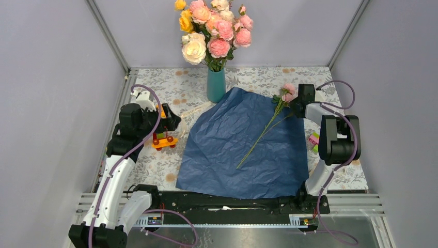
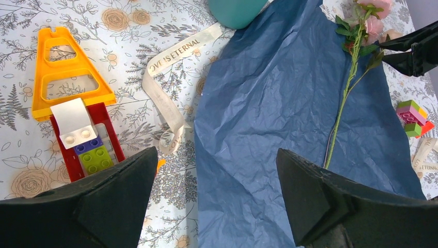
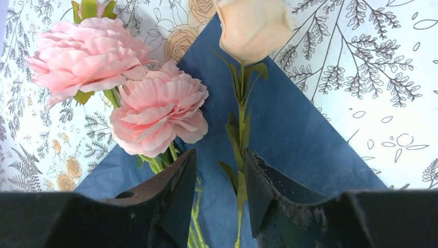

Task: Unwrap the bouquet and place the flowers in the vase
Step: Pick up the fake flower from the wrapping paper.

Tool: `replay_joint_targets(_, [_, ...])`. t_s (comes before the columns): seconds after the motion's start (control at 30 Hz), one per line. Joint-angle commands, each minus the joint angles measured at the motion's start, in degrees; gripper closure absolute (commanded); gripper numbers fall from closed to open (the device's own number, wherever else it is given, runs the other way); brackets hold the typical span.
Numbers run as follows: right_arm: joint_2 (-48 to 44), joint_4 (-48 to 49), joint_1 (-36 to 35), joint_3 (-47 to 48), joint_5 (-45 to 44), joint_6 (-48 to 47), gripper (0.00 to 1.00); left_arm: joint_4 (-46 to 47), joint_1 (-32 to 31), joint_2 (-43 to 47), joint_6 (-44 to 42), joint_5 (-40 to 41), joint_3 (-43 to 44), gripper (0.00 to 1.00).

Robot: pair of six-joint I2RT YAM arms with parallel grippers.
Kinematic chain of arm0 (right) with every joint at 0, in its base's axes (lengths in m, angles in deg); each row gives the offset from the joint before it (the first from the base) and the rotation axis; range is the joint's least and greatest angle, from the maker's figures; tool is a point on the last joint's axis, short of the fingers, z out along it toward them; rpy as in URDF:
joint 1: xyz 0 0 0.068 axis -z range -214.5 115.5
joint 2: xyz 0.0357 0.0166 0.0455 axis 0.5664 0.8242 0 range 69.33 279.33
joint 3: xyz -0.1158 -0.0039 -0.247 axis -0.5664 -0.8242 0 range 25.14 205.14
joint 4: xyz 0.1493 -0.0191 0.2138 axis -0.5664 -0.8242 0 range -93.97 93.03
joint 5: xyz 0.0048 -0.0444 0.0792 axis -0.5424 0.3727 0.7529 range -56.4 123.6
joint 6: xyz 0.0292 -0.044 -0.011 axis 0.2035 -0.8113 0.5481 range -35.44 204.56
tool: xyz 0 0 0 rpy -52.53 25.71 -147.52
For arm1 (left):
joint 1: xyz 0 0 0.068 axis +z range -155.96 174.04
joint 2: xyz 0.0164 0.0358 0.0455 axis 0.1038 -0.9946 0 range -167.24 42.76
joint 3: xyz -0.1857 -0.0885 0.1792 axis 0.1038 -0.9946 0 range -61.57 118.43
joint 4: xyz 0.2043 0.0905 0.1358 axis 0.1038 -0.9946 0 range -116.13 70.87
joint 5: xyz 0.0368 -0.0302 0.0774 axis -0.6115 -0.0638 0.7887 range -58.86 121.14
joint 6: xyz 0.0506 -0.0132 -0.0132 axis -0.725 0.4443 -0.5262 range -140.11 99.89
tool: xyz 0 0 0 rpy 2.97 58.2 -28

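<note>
Right gripper (image 3: 219, 155) stood part-open low over the flowers (image 1: 268, 126). Its jaws sat either side of the thin stem of a cream bud (image 3: 253, 26), just under the leaves, with the pink roses' stems beside one jaw. Nothing looked pinched yet. That spot seemed chosen so the heads stay free and the long stems trail behind for feeding into the vase (image 1: 216, 85). The flowers lay slantwise on the paper (image 1: 243, 150), which was spread flat, navy side up, so the unwrapping looked done.

Left gripper (image 2: 217, 155) hung wide open and empty, well apart over the left of the bench (image 1: 155, 168). It was likely parked clear of the work, above a toy of plastic blocks (image 2: 77, 119) and a printed ribbon (image 2: 162, 98).

The vase stood upright at the paper's far corner, already carrying a big bunch (image 1: 214, 28) of mixed roses, which probably left a tight mouth. The bench wore a cloth printed with pale flowers and ferns. Plain lilac-grey walls with metal corner posts closed it in on three sides.
</note>
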Motion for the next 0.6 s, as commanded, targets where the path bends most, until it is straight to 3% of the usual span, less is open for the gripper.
replay_joint_targets(0.0, [1.55, -4.27, 0.08, 3.60, -0.02, 0.23, 0.56, 3.23, 0.03, 0.53, 0.47, -1.12, -0.17, 0.08])
replay_joint_targets(0.33, [2.38, -8.39, 0.07, 4.62, 0.82, 0.76, 0.58, 3.71, 0.11, 1.50, 0.74, -2.25, -0.35, 0.08])
replay_joint_targets(0.47, [3.62, -10.10, 0.00, 6.63, 1.46, 0.09, 0.69, 3.65, 0.11, 1.70, 0.84, -2.31, -0.48, 0.08])
replay_joint_targets(0.57, [3.42, -9.48, -0.01, 6.11, 1.65, -0.12, 0.82, 3.71, 0.18, 2.01, 0.76, -1.73, -0.52, 0.08])
